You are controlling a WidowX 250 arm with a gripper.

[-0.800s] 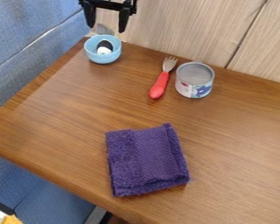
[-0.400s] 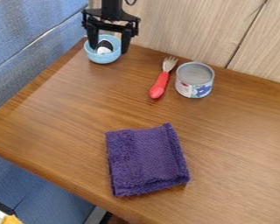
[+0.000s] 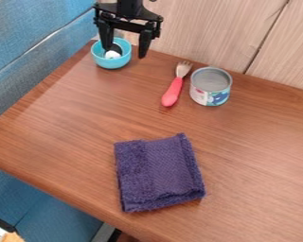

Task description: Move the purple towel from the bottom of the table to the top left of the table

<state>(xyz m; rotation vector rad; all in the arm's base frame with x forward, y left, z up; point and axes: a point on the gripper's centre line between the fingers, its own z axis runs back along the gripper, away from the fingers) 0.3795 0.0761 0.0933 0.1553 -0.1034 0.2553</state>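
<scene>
At the top left of the camera view, my gripper [image 3: 125, 52] hangs over the blue bowl, its two fingers spread apart and nothing held between them. One finger stands in front of the bowl's inside, the other to the right of its rim. The purple towel [image 3: 159, 173] lies folded flat near the table's lower edge, well below the gripper and not touching it.
The blue bowl [image 3: 111, 64] with a black and white thing in it stands at the table's top left corner. A red-handled fork [image 3: 172, 90] and an open tin can [image 3: 210, 87] are right of it. A wood-grain panel [image 3: 204, 28] rises behind the table [image 3: 72, 137].
The gripper has come down from the top edge and shifted slightly right, over the bowl. Towel, fork, can and bowl have stayed where they were.
</scene>
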